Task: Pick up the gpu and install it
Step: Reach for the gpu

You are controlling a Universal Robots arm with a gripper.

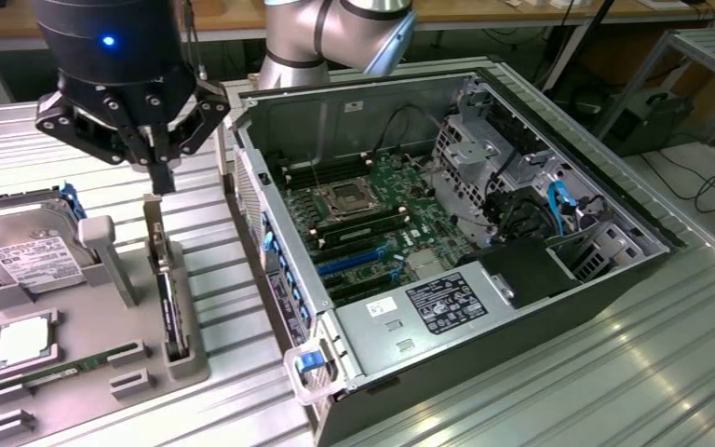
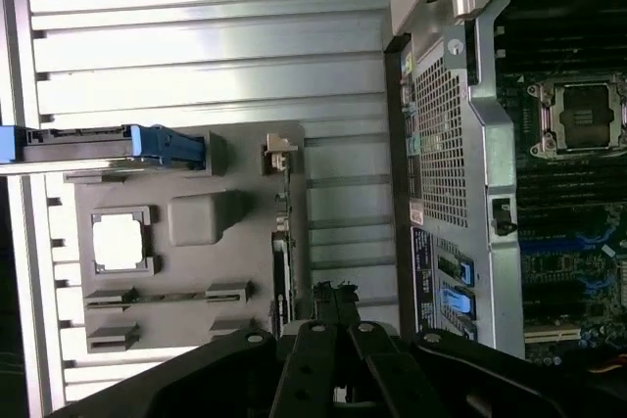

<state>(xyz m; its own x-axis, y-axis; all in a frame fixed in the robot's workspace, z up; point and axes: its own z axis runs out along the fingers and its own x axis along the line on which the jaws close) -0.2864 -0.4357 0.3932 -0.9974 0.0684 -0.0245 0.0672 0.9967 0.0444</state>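
The gpu stands on its long edge in a slot of the grey holder, its pale bracket end towards the back. My gripper hangs well above the table, beside the gpu, fingers pressed together and holding nothing. Seen from the wrist, the gpu is a thin dark strip in the grey holder, and my gripper sits to the right of its near end. The open computer case lies to the exterior view's right, with the blue card slots on its motherboard exposed.
On the holder are a silver hard drive, a processor chip and a green memory stick. The case's side wall rises close beside the holder. Ribbed metal table surface surrounds everything.
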